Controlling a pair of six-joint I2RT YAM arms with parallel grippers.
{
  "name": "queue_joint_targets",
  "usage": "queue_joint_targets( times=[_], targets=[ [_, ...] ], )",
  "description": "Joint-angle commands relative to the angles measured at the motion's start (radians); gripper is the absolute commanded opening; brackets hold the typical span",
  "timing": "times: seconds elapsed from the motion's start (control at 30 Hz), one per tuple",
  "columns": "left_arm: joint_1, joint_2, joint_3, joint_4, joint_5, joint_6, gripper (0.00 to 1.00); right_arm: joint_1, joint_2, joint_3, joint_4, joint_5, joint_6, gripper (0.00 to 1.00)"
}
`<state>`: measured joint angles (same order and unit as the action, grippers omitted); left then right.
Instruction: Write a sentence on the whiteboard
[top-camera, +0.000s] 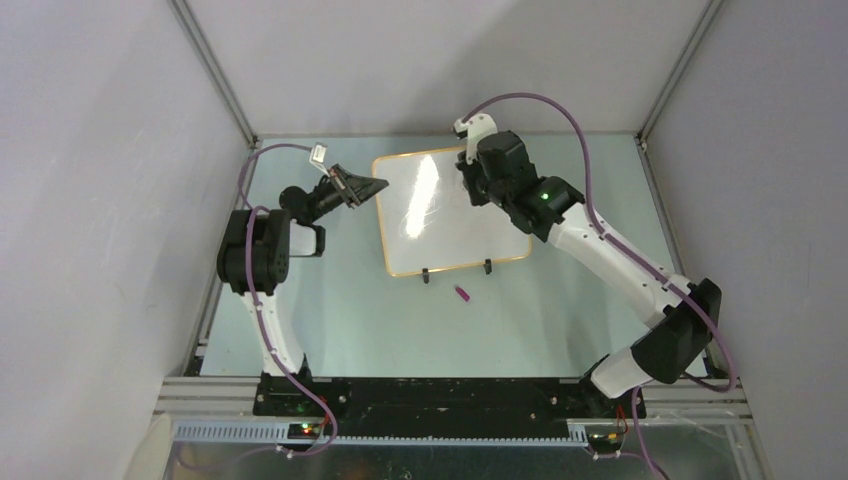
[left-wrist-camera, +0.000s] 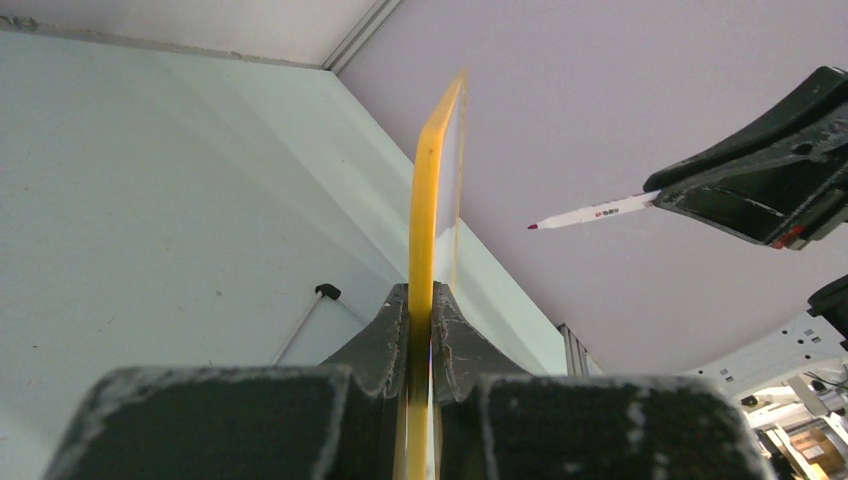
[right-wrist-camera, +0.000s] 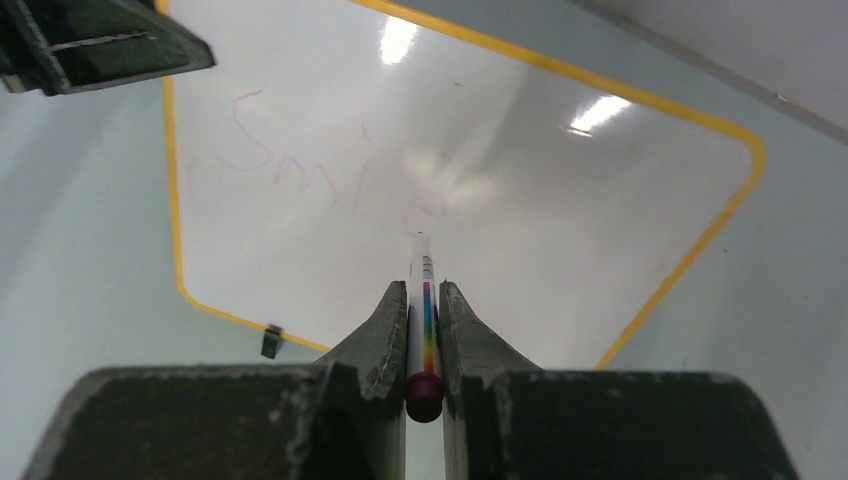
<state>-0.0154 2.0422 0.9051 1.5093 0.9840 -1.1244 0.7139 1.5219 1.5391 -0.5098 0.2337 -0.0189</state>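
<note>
The whiteboard (top-camera: 440, 235), white with a thin orange-yellow frame, stands at a slant mid-table on two black clip feet (top-camera: 427, 273). My left gripper (top-camera: 372, 187) is shut on its left edge; the left wrist view shows the yellow frame (left-wrist-camera: 430, 180) pinched between the fingers (left-wrist-camera: 385, 330). My right gripper (right-wrist-camera: 424, 292) is shut on a white marker (right-wrist-camera: 423, 275) with a rainbow stripe, over the board's upper part. Faint pink writing (right-wrist-camera: 300, 170) reading "Smile" runs across the board (right-wrist-camera: 560, 200). Seen from the left wrist, the marker (left-wrist-camera: 590, 212) tip stands a little off the board face.
A small purple marker cap (top-camera: 463, 294) lies on the table just in front of the board's near edge. White walls with metal corner posts (top-camera: 215, 70) close in the pale green table (top-camera: 350, 320) on three sides.
</note>
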Motion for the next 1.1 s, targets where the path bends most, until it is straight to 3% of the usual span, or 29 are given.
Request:
queue_joint_targets(
  times=[0.0, 1.07],
  targets=[
    [-0.020, 0.015, 0.006, 0.020, 0.078, 0.055, 0.00, -0.042, -0.031, -0.042, 0.018, 0.006, 0.009, 0.00],
    [-0.018, 0.002, -0.016, 0.020, 0.068, 0.076, 0.00, -0.071, 0.105, -0.068, 0.082, 0.065, -0.007, 0.00]
  ],
)
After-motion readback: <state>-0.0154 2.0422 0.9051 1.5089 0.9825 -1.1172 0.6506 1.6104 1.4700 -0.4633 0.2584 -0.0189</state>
